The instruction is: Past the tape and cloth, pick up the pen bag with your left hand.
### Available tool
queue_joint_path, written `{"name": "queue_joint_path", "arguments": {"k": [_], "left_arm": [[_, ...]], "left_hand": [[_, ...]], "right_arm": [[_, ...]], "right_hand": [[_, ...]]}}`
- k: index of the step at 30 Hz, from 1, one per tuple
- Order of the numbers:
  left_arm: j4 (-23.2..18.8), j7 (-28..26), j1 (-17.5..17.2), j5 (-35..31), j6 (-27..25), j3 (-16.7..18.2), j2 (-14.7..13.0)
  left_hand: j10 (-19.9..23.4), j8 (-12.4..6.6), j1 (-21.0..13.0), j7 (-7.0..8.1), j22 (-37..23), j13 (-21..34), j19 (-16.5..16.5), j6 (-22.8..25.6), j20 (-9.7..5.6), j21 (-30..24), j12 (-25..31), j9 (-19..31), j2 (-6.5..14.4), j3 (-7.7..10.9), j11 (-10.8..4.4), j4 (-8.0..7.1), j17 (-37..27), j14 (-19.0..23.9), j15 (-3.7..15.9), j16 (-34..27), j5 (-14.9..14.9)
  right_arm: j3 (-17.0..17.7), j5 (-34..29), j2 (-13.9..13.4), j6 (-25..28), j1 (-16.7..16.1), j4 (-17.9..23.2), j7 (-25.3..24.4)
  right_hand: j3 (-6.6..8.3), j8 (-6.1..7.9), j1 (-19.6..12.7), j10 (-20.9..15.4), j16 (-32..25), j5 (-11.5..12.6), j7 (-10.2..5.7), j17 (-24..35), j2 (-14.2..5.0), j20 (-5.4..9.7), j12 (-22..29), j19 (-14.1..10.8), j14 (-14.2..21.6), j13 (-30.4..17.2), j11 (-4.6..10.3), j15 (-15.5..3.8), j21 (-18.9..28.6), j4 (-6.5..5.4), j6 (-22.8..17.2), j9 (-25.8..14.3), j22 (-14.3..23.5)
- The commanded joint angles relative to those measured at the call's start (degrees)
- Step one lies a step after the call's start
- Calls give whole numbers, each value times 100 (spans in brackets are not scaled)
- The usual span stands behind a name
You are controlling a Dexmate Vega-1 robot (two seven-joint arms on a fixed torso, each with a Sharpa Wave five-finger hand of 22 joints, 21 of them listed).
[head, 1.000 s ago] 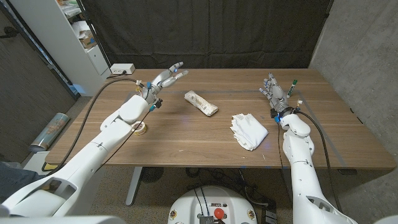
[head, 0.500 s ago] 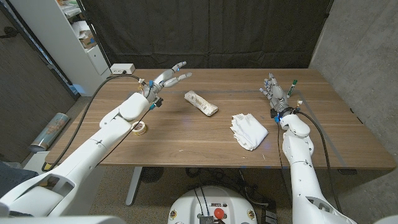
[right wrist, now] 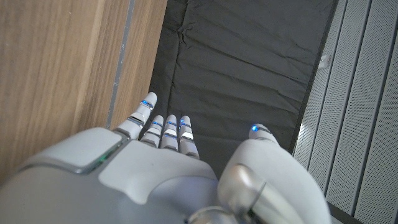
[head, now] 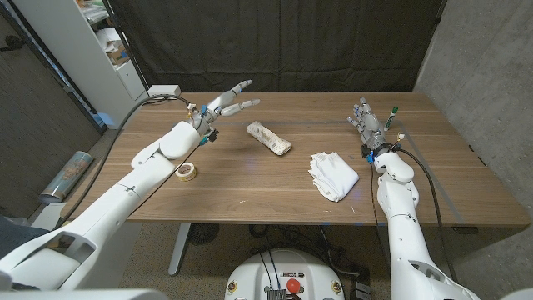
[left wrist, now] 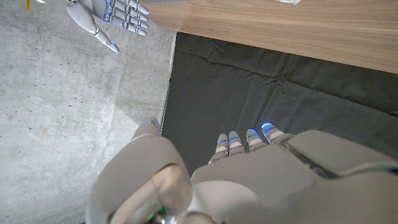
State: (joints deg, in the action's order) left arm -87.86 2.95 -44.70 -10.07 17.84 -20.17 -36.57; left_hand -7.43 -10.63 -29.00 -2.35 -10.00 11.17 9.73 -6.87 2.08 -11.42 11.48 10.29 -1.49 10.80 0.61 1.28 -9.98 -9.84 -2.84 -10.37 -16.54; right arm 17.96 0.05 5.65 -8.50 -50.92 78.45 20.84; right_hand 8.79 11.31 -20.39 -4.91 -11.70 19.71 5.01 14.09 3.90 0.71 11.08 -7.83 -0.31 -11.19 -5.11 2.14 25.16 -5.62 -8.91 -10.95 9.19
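The pen bag (head: 269, 138) was a pale, oblong pouch with a crinkled, patterned skin, lying at a slant on the brown wood-grain surface (head: 250, 187). It served as the landmark for the rest. To its right and a little nearer the robot sat the cloth (head: 333, 175), a white, soft heap of rumpled folds. To its left and nearer the robot lay the tape (head: 188, 172), a small flat ring of cream colour with a dark centre hole, in full view just right of the left forearm.

The left hand (head: 225, 105), glossy white plastic with grey jointed fingers (head: 242, 86) tipped in blue, hung above the surface to the left of the pen bag and beyond it, fingers spread apart and stretched out, holding nothing. It did not touch the bag. In the left wrist view its smooth white back (left wrist: 249, 180) faced a creased black curtain (left wrist: 280, 99).

The right hand (head: 367, 123) stood well to the right of the pen bag, beyond the cloth, fingers upright and slightly apart, empty.

Compared with a second before, the left hand had edged slightly farther from the robot, uncovering more of the tape. The pen bag, cloth and right hand had kept their places.
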Motion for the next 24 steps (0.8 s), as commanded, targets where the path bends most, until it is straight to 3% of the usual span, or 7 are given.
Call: {"name": "queue_joint_path", "arguments": {"k": [1, 24], "left_arm": [[51, -32, 73, -210, 136, -57, -65], [-379, -22, 240, -1079, -246, -281, -349]], "left_hand": [[-71, 12, -104, 12, -8, 17, 127, -71, 48, -2, -1, 8, -35, 15, -23, 57, -27, -89, -11, -7, -37], [-59, -20, -466, 70, -2, 19, -1, -137, 92, -12, 34, 15, -226, -6, -59, 324, -28, -35, -6, -32, -156]], "right_arm": [[22, 8, 6, -53, 71, -96, 0], [32, -31, 30, -77, 101, -134, -57]], "right_hand": [[-18, 15, -2, -33, -42, 32, 2, 14, -43, 16, 40, -64, 30, -2, 8, 16, -20, -5, -54, 0, 32], [-33, 17, 2, -38, -47, 45, -5, -3, -48, 8, 40, -83, 45, 1, 6, 7, -72, 1, -68, 0, 33]]}}
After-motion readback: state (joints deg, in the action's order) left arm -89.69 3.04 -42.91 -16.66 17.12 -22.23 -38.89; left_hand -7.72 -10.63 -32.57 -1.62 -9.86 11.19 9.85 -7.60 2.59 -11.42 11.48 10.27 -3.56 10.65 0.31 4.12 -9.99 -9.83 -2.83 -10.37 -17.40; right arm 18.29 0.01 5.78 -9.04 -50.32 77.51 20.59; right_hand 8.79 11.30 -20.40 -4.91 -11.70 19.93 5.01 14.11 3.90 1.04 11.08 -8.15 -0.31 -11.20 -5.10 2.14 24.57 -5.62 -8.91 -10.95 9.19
